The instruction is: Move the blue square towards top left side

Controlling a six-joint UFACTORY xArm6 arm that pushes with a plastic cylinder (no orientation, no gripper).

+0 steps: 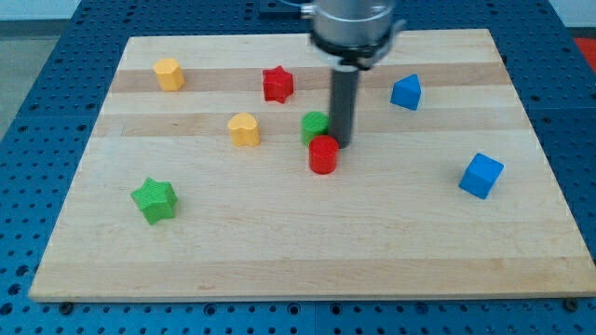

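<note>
The blue square block [480,175] lies at the view's right on the wooden board [307,251]. My tip [341,143] stands near the board's middle, well to the left of the blue square. It is right beside a green block [315,125] on its left and just behind a red cylinder [323,154]. The rod hides part of the green block.
A second blue block, wedge-like [405,92], lies at the upper right. A red star [277,84] is at top centre, a yellow hexagon-like block [169,73] at top left, a yellow heart [244,129] left of centre, a green star [154,200] at lower left.
</note>
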